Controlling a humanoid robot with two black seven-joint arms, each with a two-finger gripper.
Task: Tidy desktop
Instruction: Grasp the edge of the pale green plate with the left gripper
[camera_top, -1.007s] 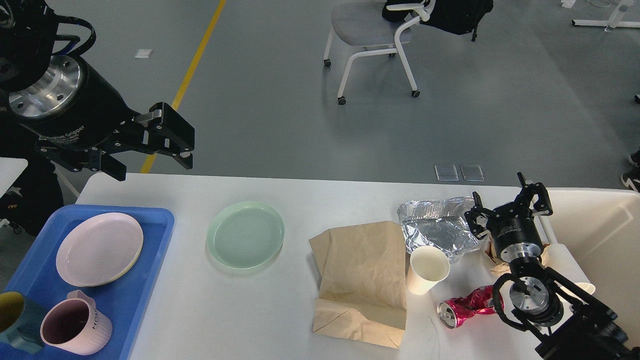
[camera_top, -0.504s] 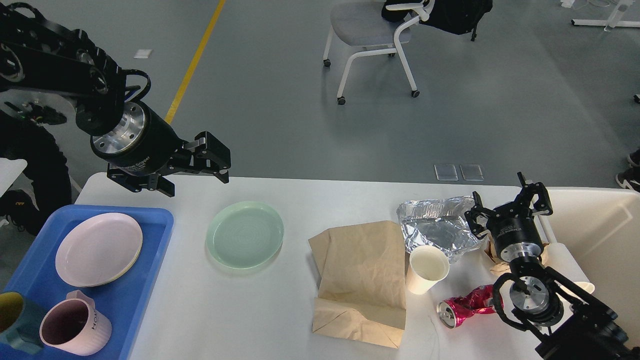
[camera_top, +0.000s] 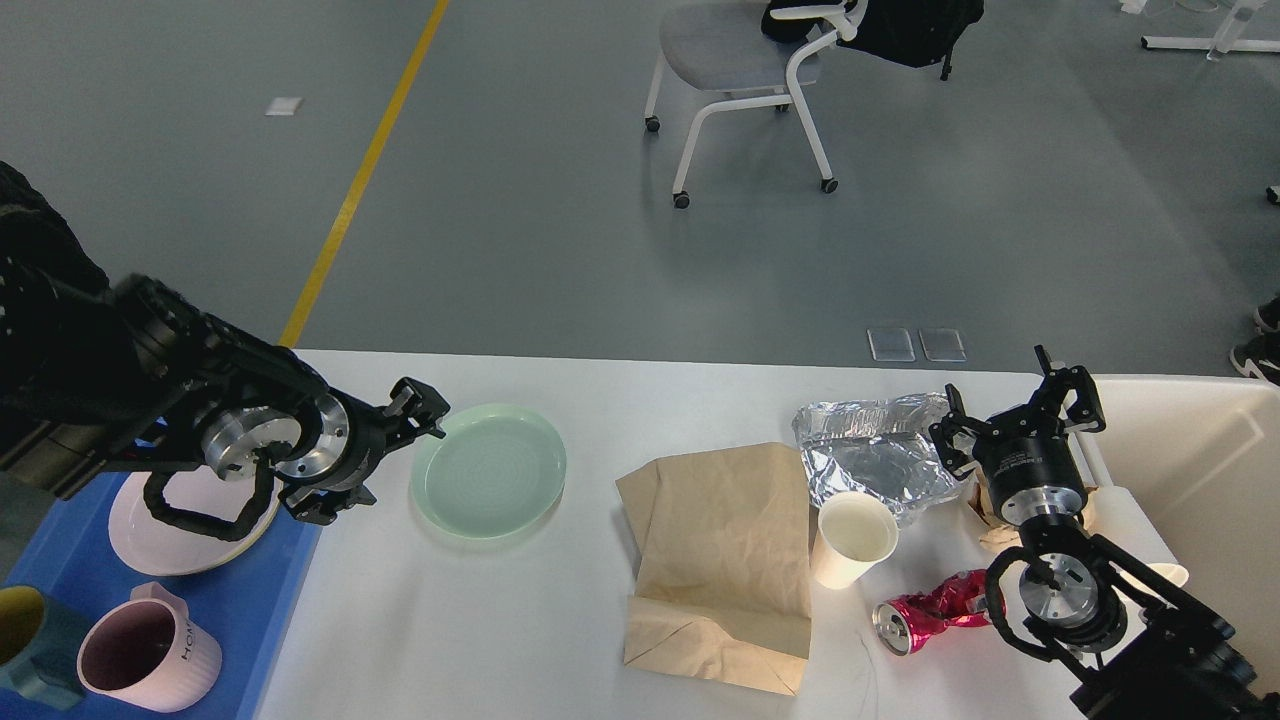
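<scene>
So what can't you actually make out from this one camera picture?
- Left claw: seen partly end-on at the green plate rim; contact and opening unclear.
- Pink plate and blue tray: partly covered by the left arm.
- Teal mug: cut off by the left edge.
- White bin: cut off at right, inside hidden.
- Brownish thing behind the right claw: hidden by the arm.

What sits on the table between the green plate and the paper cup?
In the head view, a crumpled brown paper bag lies flat on the desktop between the green plate and the paper cup, its right edge close beside the cup.
</scene>
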